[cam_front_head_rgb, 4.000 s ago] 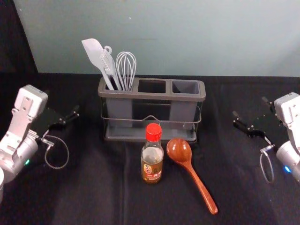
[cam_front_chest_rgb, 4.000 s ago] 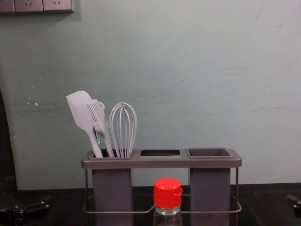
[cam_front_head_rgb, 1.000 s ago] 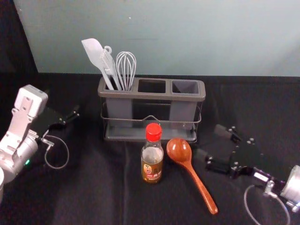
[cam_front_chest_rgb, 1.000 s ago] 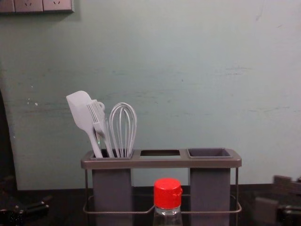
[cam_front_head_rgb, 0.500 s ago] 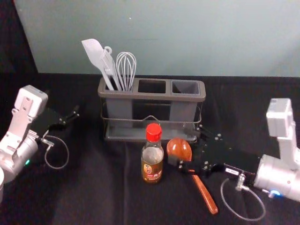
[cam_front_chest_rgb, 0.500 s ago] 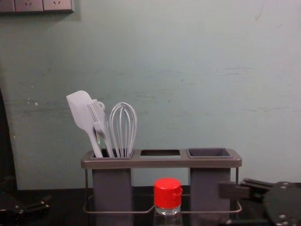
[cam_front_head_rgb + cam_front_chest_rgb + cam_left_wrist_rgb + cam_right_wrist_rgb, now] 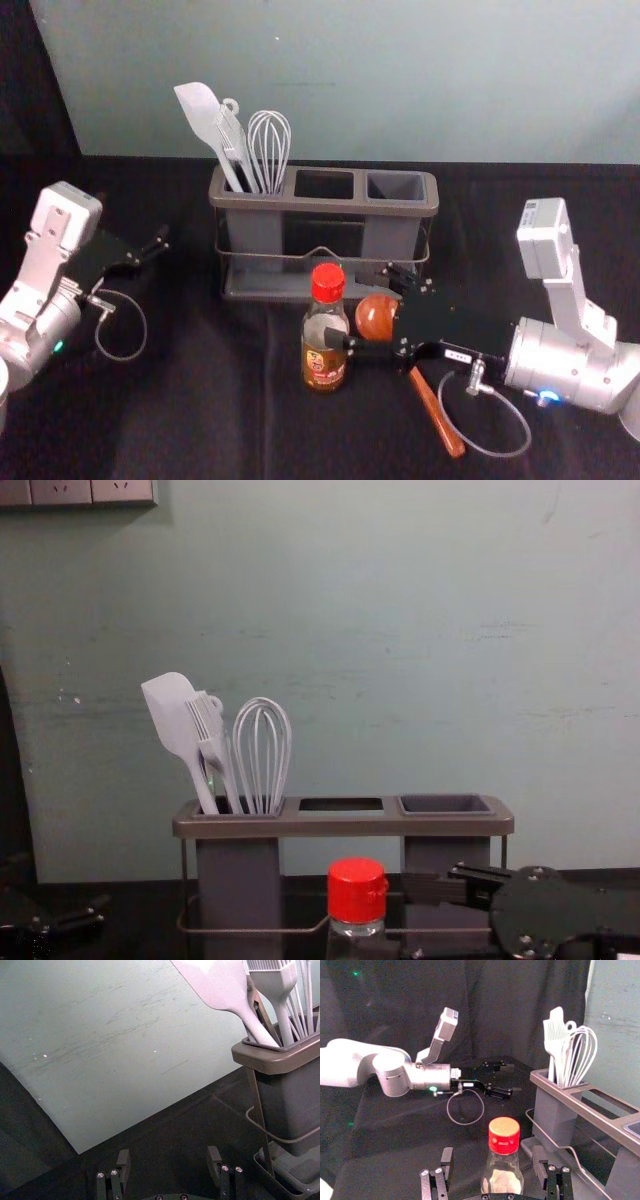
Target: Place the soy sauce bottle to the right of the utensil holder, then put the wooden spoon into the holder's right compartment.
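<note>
In the head view my right gripper (image 7: 346, 308) stands open, reaching over the wooden spoon (image 7: 437, 416) with its fingertips beside the soy sauce bottle (image 7: 324, 362). Part of the spoon is hidden under it. In the right wrist view the red-capped bottle (image 7: 503, 1147) stands upright, ahead between the spread fingers of the right gripper (image 7: 493, 1155). Behind the bottle is the utensil holder (image 7: 395, 208), its right compartment empty. My left gripper (image 7: 132, 216) is parked at the left; in the left wrist view the left gripper (image 7: 169, 1156) is open, holding nothing.
A spatula (image 7: 205, 112), a brush and a whisk (image 7: 269, 145) stand in the holder's left compartment. The holder's wire frame runs close behind the bottle and right gripper. A wall (image 7: 480, 80) rises behind the dark table (image 7: 210, 420).
My right gripper has come in from the right edge, across the spoon, to the bottle. The bottle, spoon, holder and left arm have not moved.
</note>
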Robot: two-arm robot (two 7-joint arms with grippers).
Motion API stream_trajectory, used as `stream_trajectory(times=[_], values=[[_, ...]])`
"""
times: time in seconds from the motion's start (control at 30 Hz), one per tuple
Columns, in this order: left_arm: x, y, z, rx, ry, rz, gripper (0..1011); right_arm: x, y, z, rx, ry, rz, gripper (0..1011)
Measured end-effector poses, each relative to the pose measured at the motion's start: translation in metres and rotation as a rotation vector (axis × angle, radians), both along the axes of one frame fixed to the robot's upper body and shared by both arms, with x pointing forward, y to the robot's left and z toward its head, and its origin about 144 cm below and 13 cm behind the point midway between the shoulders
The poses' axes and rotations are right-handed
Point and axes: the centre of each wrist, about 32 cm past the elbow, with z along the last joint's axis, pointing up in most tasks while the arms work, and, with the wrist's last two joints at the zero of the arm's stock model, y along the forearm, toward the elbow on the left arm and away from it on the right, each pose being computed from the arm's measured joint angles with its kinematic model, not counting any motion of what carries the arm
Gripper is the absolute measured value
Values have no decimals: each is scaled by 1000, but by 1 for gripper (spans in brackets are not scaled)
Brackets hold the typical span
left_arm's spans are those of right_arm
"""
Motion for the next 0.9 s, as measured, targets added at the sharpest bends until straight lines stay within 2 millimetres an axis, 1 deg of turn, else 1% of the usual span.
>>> stream_trajectory(times=[0.57, 0.9], values=[[0, 0, 0, 0, 0, 0, 1005, 23, 16, -1, 12, -16, 12, 1003], [0, 0, 0, 0, 0, 0, 1005, 25, 18, -2, 17, -16, 13, 1002]])
